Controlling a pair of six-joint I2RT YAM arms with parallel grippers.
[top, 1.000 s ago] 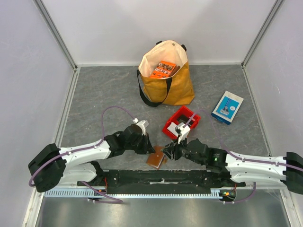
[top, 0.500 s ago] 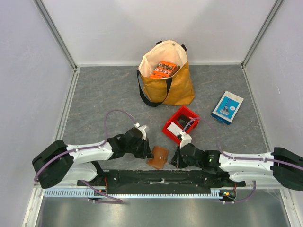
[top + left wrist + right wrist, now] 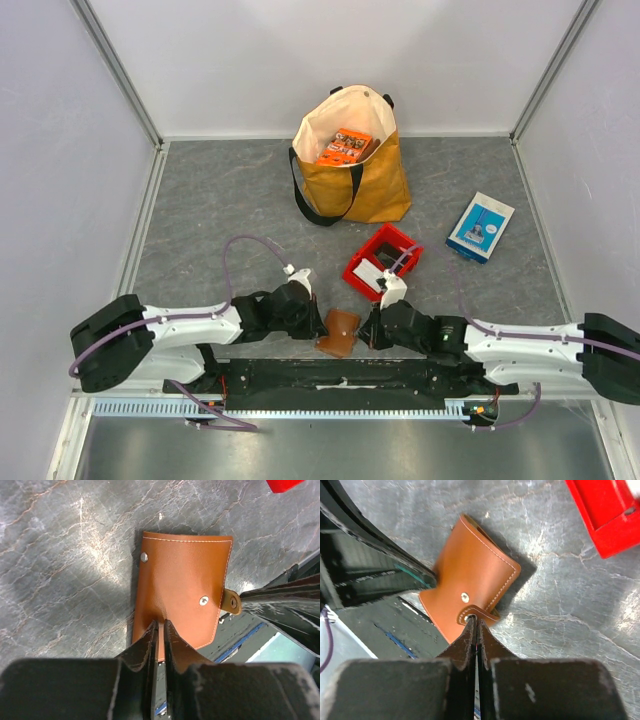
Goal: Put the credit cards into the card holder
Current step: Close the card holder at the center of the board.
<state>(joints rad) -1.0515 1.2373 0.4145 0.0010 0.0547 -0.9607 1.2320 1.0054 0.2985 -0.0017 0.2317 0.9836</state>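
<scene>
The brown leather card holder [image 3: 340, 331] lies closed at the near edge of the table, between my two grippers. My left gripper [image 3: 319, 326] is shut on its left edge; in the left wrist view the leather [image 3: 181, 592] runs in between the nearly closed fingertips [image 3: 153, 631]. From the right, my right gripper [image 3: 366, 330] is shut on the snap tab [image 3: 479, 613], which bends up off the holder [image 3: 470, 580]. A white credit card [image 3: 367, 271] lies in the red bin [image 3: 397, 240].
An open tan tote bag [image 3: 369, 180] holding an orange packet [image 3: 343, 146] stands at the back. A blue-and-white box [image 3: 480, 226] lies at the right. The black base rail [image 3: 330, 378] runs just under the holder.
My right gripper came down to the holder's right side and shut on the snap tab. The left gripper slid slightly nearer, and the holder shifted with it.
</scene>
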